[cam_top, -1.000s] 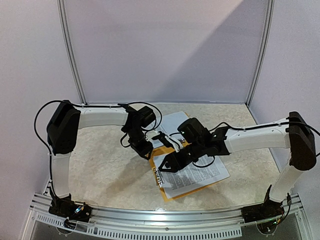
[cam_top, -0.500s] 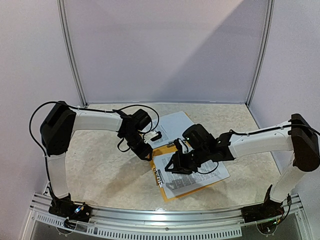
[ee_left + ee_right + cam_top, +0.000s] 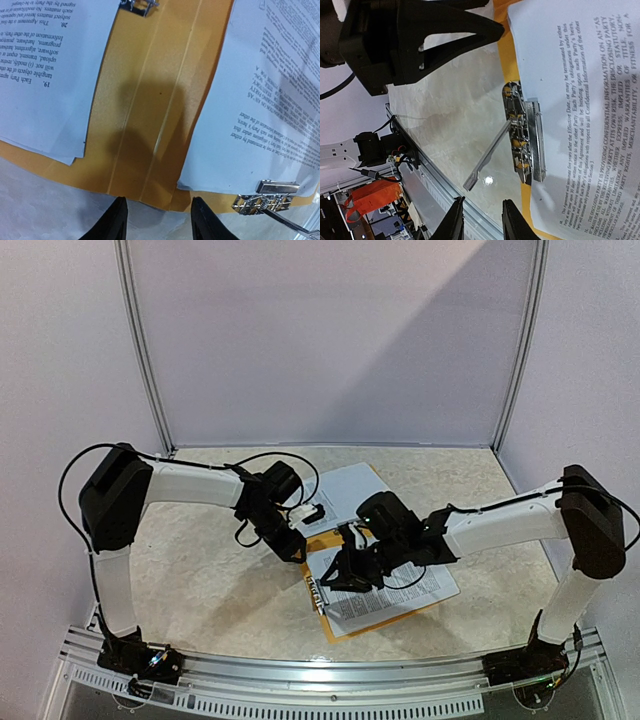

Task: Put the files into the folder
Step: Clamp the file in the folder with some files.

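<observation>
Folder: flat orange-yellow plastic file folder point(image 3: 328, 540), opened flat at a slant near the middle of the pale marbled worktop point(image 3: 200, 570), between the two arms.

Spine: bare creased orange band down the middle of the folder, a paper-covered half on either side in the left wrist view.

Files: white printed paper sheets point(image 3: 400, 590) lying on the near-right half, lines of small black text facing up; more sheets on the far half, overhanging the folder's far edge.

Clip: shiny metal spring clip point(image 3: 525, 137) fixed at the folder's edge, clamped on the edge of the near-right sheets; thin flat metal lever point(image 3: 490, 152) angled out from it over the worktop.

Second clip: only a small metal piece visible at the top edge of the left wrist view, beside the other stack.

Left arm's fingers point(image 3: 114, 222): moderately apart, nothing between them, poised at the folder's left edge over the end of the spine band; contact with the folder impossible to tell.

Right arm's fingers point(image 3: 454, 220): set narrow with a small gap, holding nothing, close to the free end of the lever but apart from it, over bare worktop beside the clip.

Arms: reaching in from both sides, wrists near each other above the folder.
</observation>
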Robot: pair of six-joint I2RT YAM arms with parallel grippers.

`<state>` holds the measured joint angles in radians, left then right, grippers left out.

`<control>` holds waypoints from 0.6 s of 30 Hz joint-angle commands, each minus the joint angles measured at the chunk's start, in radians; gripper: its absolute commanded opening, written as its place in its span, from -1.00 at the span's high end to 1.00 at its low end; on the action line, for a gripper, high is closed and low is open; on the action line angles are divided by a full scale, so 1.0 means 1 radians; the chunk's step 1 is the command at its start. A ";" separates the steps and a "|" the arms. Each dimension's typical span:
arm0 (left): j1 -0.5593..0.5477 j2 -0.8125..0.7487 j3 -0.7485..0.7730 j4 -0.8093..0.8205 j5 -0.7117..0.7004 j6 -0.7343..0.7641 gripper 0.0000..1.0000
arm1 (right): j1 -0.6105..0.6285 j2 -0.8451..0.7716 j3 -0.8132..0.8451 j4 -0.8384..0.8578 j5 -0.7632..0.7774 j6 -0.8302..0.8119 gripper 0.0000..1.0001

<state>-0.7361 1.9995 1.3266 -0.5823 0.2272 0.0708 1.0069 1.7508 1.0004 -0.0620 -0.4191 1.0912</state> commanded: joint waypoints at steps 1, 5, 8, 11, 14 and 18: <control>-0.005 -0.003 -0.010 0.014 0.007 0.011 0.09 | 0.002 0.040 0.035 0.031 -0.034 -0.007 0.46; -0.005 -0.004 -0.006 0.013 0.010 0.011 0.09 | 0.002 0.044 0.036 0.027 -0.056 -0.015 0.45; -0.005 -0.004 -0.006 0.010 0.009 0.009 0.09 | 0.003 0.057 0.031 0.053 -0.069 0.005 0.43; -0.005 -0.003 -0.007 0.010 0.010 0.009 0.09 | 0.003 0.060 0.039 0.053 -0.068 0.001 0.41; -0.005 -0.001 -0.007 0.009 0.012 0.009 0.09 | 0.006 0.078 0.054 0.084 -0.083 -0.001 0.41; -0.005 0.003 -0.007 0.007 0.014 0.010 0.10 | 0.008 0.097 0.053 0.076 -0.087 -0.002 0.41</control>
<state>-0.7368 1.9995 1.3266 -0.5812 0.2287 0.0719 1.0073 1.8156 1.0363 0.0013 -0.4900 1.0943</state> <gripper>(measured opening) 0.453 0.295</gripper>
